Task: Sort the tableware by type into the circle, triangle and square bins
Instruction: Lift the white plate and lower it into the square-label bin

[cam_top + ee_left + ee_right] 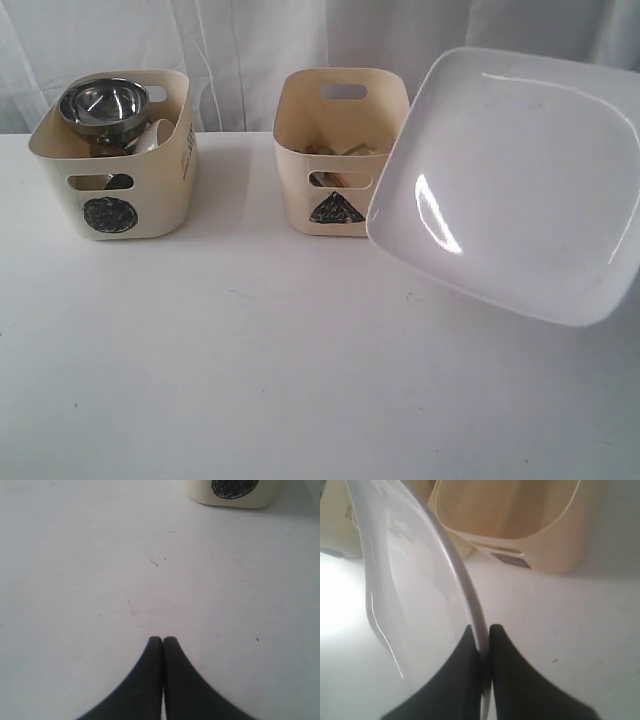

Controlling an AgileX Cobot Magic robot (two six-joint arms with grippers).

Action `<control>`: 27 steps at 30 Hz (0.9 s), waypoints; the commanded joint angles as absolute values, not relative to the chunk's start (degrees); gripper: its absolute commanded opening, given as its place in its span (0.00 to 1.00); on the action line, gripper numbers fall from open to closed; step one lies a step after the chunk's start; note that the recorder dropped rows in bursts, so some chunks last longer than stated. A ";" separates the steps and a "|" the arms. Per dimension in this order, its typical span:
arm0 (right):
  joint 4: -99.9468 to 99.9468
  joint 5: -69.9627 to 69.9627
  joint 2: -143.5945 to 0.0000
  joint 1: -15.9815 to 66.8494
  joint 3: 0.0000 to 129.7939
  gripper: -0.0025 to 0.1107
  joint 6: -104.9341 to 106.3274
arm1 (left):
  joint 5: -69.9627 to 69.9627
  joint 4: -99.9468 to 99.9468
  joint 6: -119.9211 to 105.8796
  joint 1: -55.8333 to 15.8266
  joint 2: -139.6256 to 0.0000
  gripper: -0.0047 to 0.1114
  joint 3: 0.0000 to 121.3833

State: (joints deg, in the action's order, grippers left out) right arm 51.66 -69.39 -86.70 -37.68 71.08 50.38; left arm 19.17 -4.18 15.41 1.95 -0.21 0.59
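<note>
The large white squarish plate [510, 180] hangs tilted in the air at the right, hiding whatever is behind it. My right gripper [482, 632] is shut on the plate's rim [470, 600]; the gripper itself does not show in the exterior view. The circle bin [115, 150] at the left holds a steel bowl [103, 105] and a small white bowl [152, 135]. The triangle bin [338, 150] in the middle holds wooden chopsticks [335, 150]. My left gripper [163, 640] is shut on nothing, low over the bare table, with the circle bin's base [232, 492] ahead of it.
A third cream bin [520, 525] shows beyond the plate in the right wrist view. A white curtain [250, 40] hangs behind the bins. The white table [250, 350] spreads out in front of them.
</note>
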 commanded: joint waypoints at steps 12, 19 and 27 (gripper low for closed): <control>61.35 -47.33 -88.89 -37.48 89.83 0.02 38.91 | 20.08 -3.93 15.21 1.83 0.00 0.04 0.00; 63.44 -38.46 -93.98 -35.87 93.98 0.02 38.75 | 20.08 -3.93 15.21 1.83 0.00 0.04 0.00; 60.54 -27.62 -98.16 -29.19 94.23 0.02 38.75 | 20.08 -3.93 15.21 1.83 0.00 0.04 0.00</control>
